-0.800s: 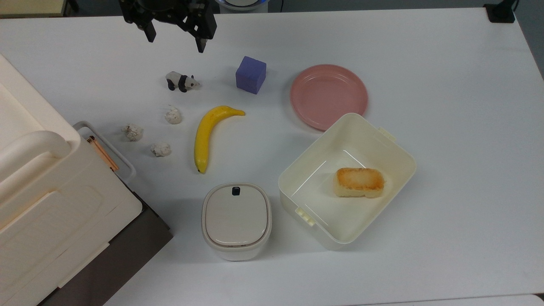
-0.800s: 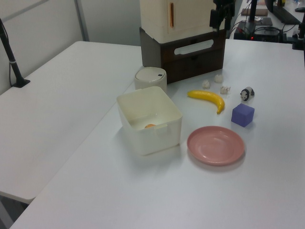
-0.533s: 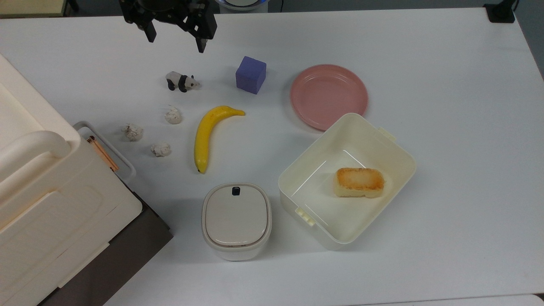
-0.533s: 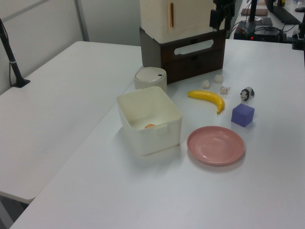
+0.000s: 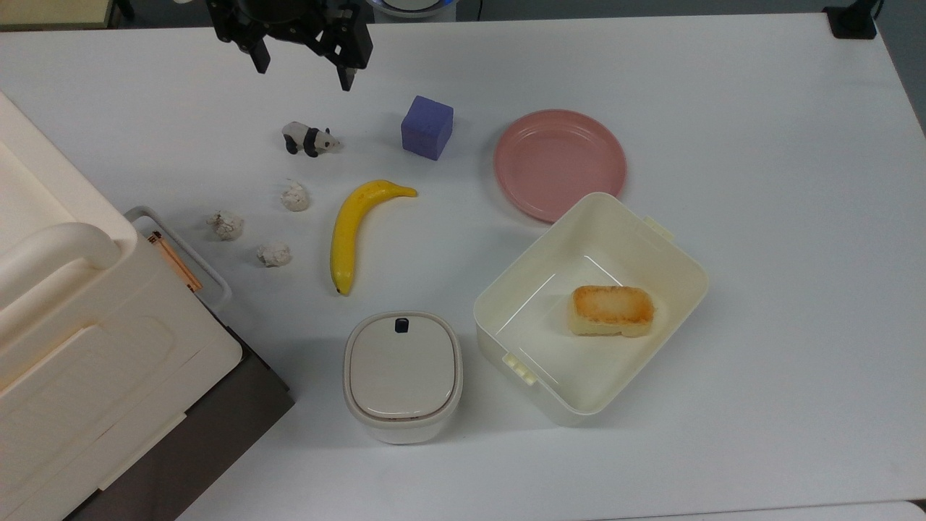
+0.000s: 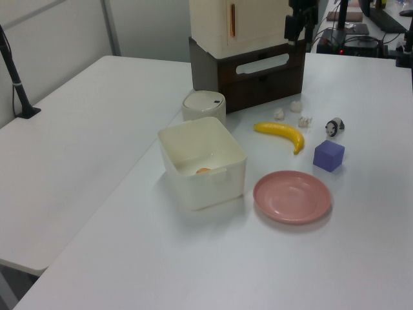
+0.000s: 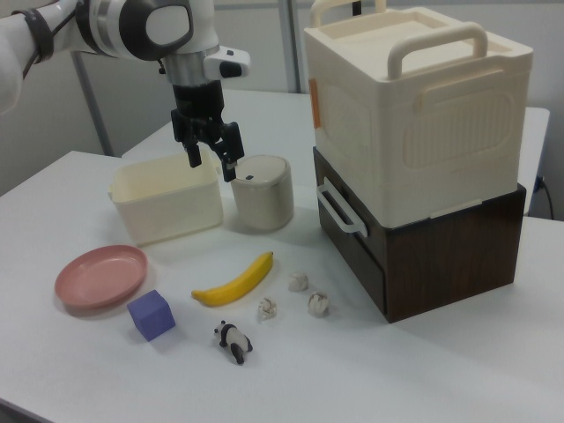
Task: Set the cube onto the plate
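The purple-blue cube [image 5: 427, 127] rests on the white table, to the left of the pink plate [image 5: 559, 163] in the top view. The plate holds nothing. My gripper [image 5: 302, 70] hangs open above the table's far edge, up and to the left of the cube in the top view, with nothing between its fingers. In the right view the gripper [image 7: 211, 161] is high above the table, well behind the cube [image 7: 151, 315] and the plate [image 7: 100, 276]. The left view has the cube [image 6: 328, 155] just beyond the plate [image 6: 292, 197].
A toy panda [image 5: 309, 138], a banana [image 5: 354, 231] and three white crumpled lumps [image 5: 294, 196] lie left of the cube. A cream box [image 5: 680, 253] holding a toasted block [image 5: 611, 310] stands close to the plate's near rim. A lidded pot [image 5: 402, 375] and a stacked storage unit [image 5: 72, 347] stand nearby.
The gripper has edged slightly downward. Nothing on the table has moved.
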`<action>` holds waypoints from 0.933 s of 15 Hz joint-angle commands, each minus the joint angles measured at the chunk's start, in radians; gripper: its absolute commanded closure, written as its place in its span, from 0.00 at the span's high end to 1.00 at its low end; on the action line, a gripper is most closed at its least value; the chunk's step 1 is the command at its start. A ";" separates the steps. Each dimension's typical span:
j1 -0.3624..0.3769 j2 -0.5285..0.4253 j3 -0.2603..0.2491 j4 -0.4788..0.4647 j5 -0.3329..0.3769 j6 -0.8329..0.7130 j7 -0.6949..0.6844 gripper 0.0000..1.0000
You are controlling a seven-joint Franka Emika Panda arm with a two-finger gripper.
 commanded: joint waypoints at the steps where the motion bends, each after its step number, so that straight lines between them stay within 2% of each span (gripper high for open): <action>1: 0.016 -0.022 -0.003 -0.036 0.005 -0.013 -0.001 1.00; 14: 0.013 -0.036 -0.008 -0.033 0.002 -0.020 -0.004 1.00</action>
